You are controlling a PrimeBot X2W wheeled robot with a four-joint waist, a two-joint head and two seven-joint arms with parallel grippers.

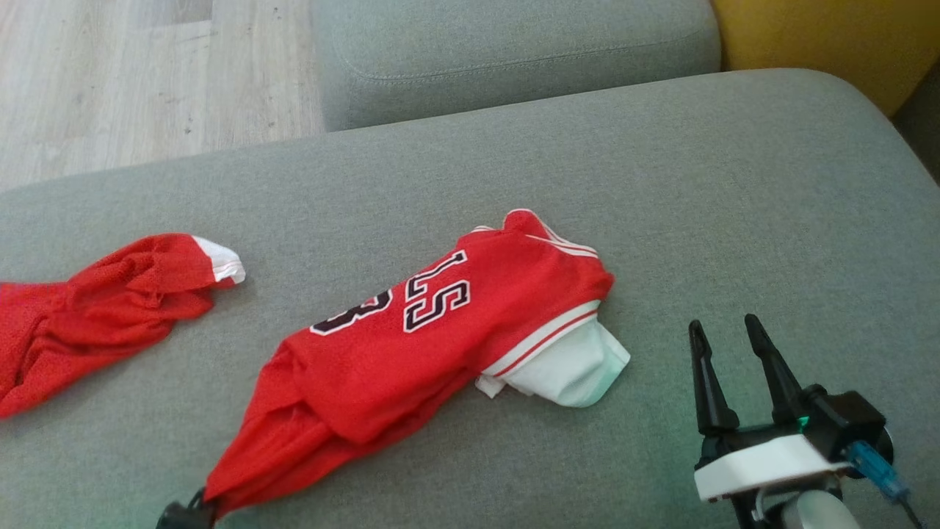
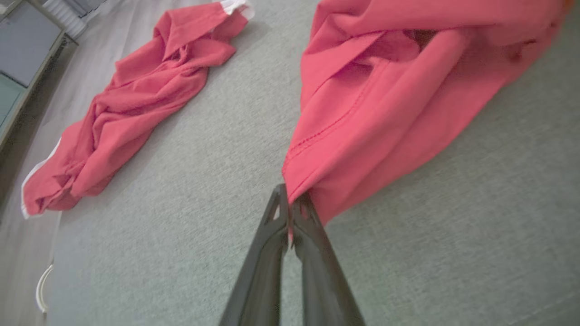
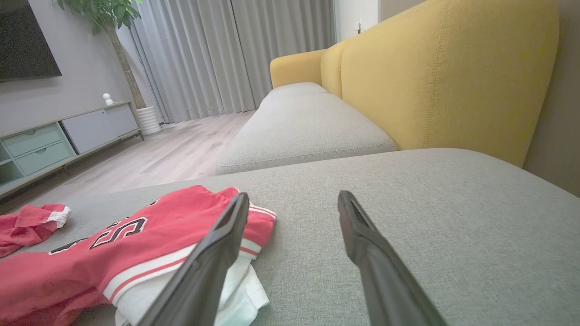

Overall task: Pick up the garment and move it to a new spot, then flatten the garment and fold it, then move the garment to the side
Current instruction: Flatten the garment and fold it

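Note:
The garment (image 1: 440, 330) is a red jersey with black-and-white lettering, white trim and a white inner layer, lying bunched on the grey sofa seat (image 1: 734, 191). In the left wrist view its red hem (image 2: 385, 104) runs down into my left gripper (image 2: 290, 206), which is shut on the corner of the cloth. In the head view that gripper (image 1: 197, 505) sits at the bottom edge under the garment's lower left end. My right gripper (image 1: 723, 330) stands open just right of the garment, holding nothing. In the right wrist view its left finger partly hides the jersey's white-trimmed end (image 3: 136, 253).
A second red garment (image 1: 95, 308) lies crumpled at the seat's left side, also seen in the left wrist view (image 2: 136, 99). Another grey cushion (image 1: 514, 51) and the yellow backrest (image 3: 444, 72) lie beyond. Wooden floor (image 1: 132, 73) is at the far left.

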